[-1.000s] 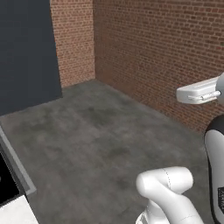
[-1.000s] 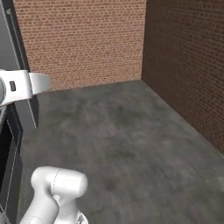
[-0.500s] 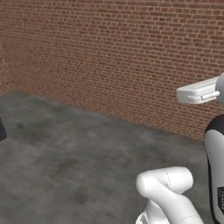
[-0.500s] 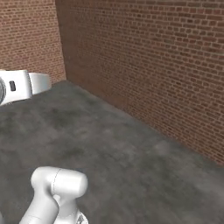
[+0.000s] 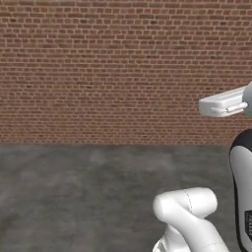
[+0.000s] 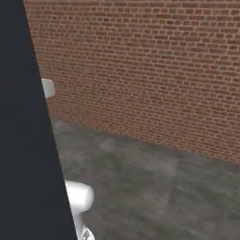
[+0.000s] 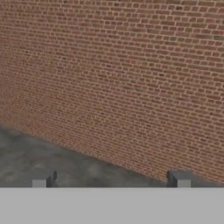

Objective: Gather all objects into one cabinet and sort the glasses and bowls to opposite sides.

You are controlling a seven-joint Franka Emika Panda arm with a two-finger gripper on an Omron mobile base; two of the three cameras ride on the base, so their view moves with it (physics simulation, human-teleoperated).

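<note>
The gripper (image 7: pixel 111 180) is spread wide and holds nothing, facing a brick wall (image 7: pixel 122 78) at twelve o'clock, with grey floor (image 7: pixel 39 157) at seven o'clock.

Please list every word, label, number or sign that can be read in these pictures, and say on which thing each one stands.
None: the brick wall, the grey floor, the dark panel and the open gripper carry no readable text.

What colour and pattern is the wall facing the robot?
Red-brown brick wall in running courses with pale mortar, clearest in the left base view.
</note>
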